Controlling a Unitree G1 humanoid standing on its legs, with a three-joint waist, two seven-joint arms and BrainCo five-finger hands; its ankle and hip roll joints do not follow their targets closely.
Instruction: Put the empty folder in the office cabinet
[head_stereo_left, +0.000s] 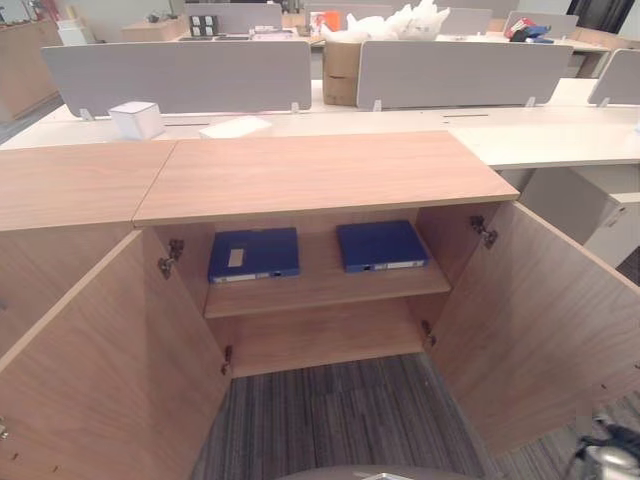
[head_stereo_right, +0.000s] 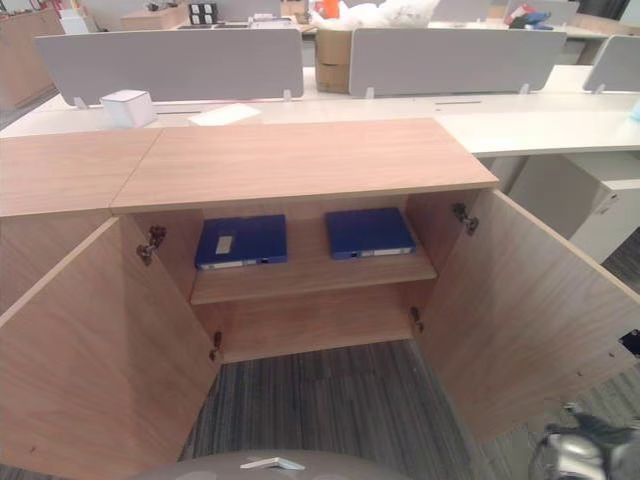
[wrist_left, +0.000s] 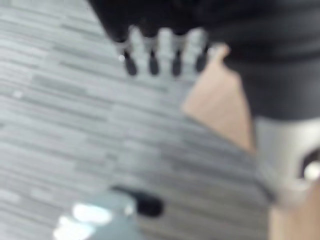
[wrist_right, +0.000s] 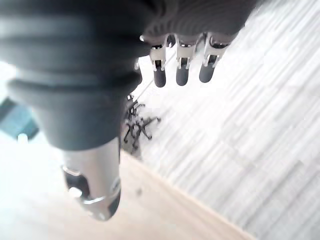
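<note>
Lying flat on the cabinet (head_stereo_left: 320, 175) shelf (head_stereo_left: 325, 280), two blue folders (head_stereo_left: 254, 254) sit side by side and apart, one left, one right (head_stereo_left: 381, 245). Both doors stand wide open: left door (head_stereo_left: 100, 380), right door (head_stereo_left: 540, 310). Left hand (wrist_left: 160, 47) hangs over the grey carpet (head_stereo_left: 340, 420), fingers relaxed, holding nothing. Right hand (wrist_right: 182, 62) same, low beside the right door. White box (head_stereo_left: 135, 119) on the desk (head_stereo_left: 560, 140) behind.
</note>
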